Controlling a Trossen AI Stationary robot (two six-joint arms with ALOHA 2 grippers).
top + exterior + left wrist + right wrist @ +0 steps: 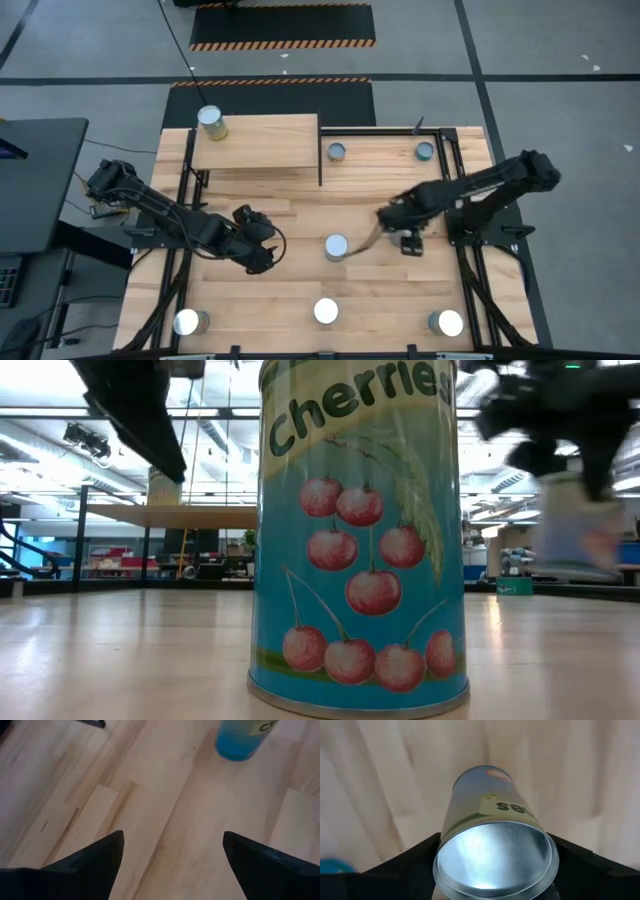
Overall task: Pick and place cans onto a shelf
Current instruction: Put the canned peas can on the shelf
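The shelf (265, 145), a light wooden board on black legs, stands at the far left with one can (211, 122) upright on it. Several more cans stand on the tabletop, among them a centre can (336, 248) and a near-middle can (358, 530) with a blue cherry label. My right gripper (385, 218) is right of the centre can and shut on a can (492, 835). My left gripper (262, 255) is left of the centre can, open and empty over bare wood (170, 855). The centre can's base shows in its wrist view (239, 742). My right gripper pinches the can between its two fingers (412, 857), on opposite sides of the wall just below the silver top rim (445, 847). The fingers come from above, pointing down. In the low view the can (578, 525) hangs below the gripper, clear of the table.
Two cans (337, 152) (425, 151) stand at the far edge right of the shelf. Three cans (190, 322) (326, 311) (447, 323) stand along the near edge. Black frame rails (470, 270) run along the table's left and right sides.
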